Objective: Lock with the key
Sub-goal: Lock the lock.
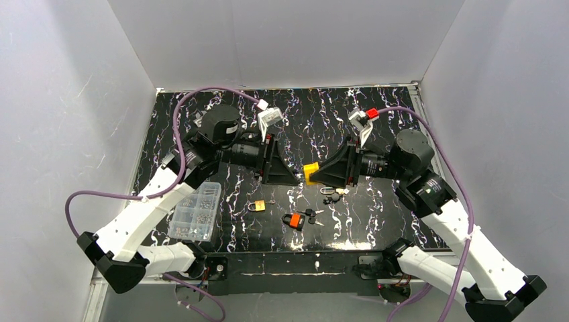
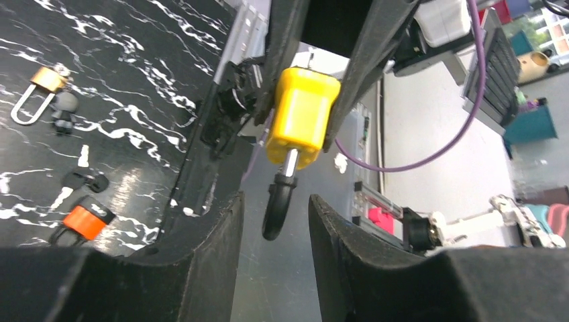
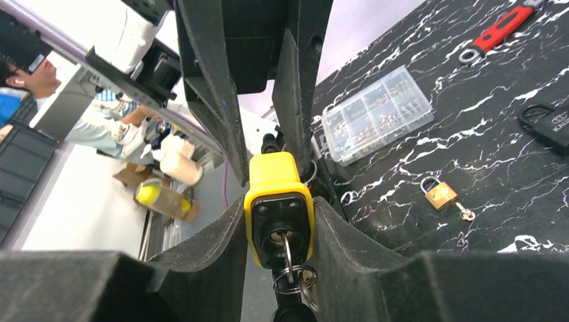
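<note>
While right jaws clamp padlock, key protrudes.

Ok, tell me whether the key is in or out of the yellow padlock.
In. The key runs into the keyhole of the yellow padlock; its black head sticks out below, between the right fingers.

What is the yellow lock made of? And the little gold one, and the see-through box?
The yellow lock looks like smooth matte plastic: solid colour, rounded moulded edges. It may cover metal inside. The little gold lock looks like polished brass, judging by its golden metallic gleam. The see-through box seems to be clear hard plastic, since its contents show through.
</note>
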{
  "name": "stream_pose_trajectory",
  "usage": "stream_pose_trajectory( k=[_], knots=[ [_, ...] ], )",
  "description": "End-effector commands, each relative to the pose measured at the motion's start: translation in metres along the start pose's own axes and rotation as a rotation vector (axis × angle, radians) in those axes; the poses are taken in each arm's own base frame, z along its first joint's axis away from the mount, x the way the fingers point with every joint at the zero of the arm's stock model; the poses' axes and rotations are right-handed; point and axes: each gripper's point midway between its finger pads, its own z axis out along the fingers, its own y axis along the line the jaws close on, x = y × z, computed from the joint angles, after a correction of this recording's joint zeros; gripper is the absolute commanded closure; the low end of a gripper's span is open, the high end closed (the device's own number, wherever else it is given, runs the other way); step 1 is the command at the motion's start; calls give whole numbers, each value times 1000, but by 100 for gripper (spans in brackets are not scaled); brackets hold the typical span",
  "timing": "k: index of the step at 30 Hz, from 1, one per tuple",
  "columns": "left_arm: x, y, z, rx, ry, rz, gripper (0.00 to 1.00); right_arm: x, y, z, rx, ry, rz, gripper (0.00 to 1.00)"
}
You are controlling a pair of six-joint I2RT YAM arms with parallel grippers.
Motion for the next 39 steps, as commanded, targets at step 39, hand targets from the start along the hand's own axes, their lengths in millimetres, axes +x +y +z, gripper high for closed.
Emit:
stream_pose_trajectory(
  k=[39],
  knots=[
    [-34,9,-23,-8,-233,-38,100,-45,11,1,-23,-248,29,99]
  ],
)
